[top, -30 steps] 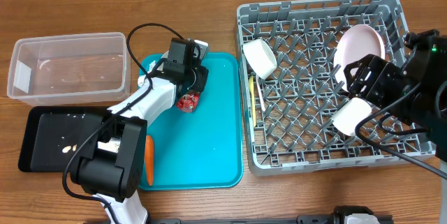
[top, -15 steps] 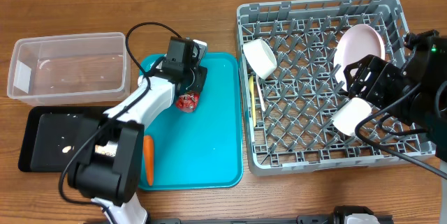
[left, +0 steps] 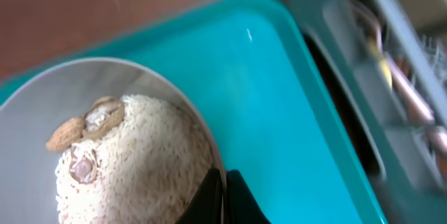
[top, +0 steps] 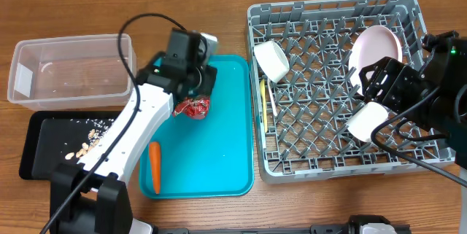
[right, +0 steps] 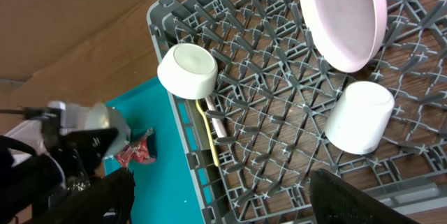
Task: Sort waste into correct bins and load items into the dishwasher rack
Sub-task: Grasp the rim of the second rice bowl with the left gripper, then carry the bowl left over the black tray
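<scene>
Nearest the front edge of the wooden table [top: 292, 205], a small orange carrot [top: 155, 167] lies lengthwise on the flat teal plastic serving tray [top: 219, 146]. Left of it, toward the table's front-left corner, the shallow black rectangular tray [top: 44, 162] holds a scatter of beige food scraps [top: 86, 141]. Further back on the teal tray sits the red-and-silver foil wrapper [top: 194, 107], bunched up and shiny. Just behind it, the left gripper [left: 222, 192] is pinched tight on the rim of a round grey-white bowl [left: 28, 140]. The bowl carries a mound of white rice [left: 147, 154] topped with beige peanuts in the shell [left: 64, 135]. The clear plastic rectangular tub [top: 69, 70] stands by the left edge. On the right, the large grey plastic dishwasher rack [top: 321, 170] holds a cream-white round cup [top: 366, 121] toward the front and a second cup [top: 271, 59] at its left wall. It also holds a pale yellow plastic utensil [top: 263, 92] and a pinkish-white round plate [top: 376, 48] leaning at the back. The right gripper [right: 222, 178] hangs over the rack, jaws wide, holding nothing.
</scene>
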Controlling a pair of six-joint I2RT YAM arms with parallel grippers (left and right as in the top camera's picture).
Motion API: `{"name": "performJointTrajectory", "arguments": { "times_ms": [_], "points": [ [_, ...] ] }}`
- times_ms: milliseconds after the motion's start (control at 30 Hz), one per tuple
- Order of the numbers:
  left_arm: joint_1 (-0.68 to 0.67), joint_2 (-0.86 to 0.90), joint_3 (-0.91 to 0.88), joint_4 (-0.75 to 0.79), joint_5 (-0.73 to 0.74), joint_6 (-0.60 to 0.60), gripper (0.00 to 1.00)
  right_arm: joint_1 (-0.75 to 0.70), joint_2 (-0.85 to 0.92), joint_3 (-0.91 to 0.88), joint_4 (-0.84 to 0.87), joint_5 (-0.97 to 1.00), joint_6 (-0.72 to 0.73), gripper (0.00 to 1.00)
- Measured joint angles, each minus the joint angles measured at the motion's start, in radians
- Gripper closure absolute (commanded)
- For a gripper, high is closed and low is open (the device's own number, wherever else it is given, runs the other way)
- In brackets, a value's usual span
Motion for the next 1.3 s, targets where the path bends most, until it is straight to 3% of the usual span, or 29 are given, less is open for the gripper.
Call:
{"name": "performJointTrajectory", "arguments": {
  "times_ms": [333,533,767,1000,1133,1167,1233,1300],
  "points": [
    [-0.203,-0.001,-0.001,-0.233,-0.119,-0.107,0.96,0.0,0.0,0.0,-0.005,0.009,0.0,0.16],
    [-0.305,-0.005,-0.069,-0.181,-0.14,-0.208,0.96,0.0,0.0,0.0,-0.01,0.009,0.0,0.15],
    [-0.317,-0.005,-0.232,-0.056,-0.159,-0.272,0.96,0.0,0.0,0.0,-0.01,0.011,0.0,0.15],
    [-0.317,-0.019,-0.282,-0.03,-0.15,-0.291,0.69,0.0,0.0,0.0,-0.011,0.019,0.0,0.15],
    [-0.317,-0.019,-0.299,-0.032,-0.146,-0.294,0.67,0.0,0.0,0.0,-0.011,0.02,0.0,0.15],
    [-0.317,-0.019,-0.303,-0.031,-0.146,-0.294,0.67,0.0,0.0,0.0,-0.011,0.02,0.0,0.15],
    [-0.317,-0.019,-0.308,-0.031,-0.146,-0.298,0.95,0.0,0.0,0.0,-0.011,0.02,0.0,0.15],
    [-0.317,-0.019,-0.311,-0.029,-0.146,-0.294,0.96,0.0,0.0,0.0,-0.011,0.02,0.0,0.15]
  ]
}}
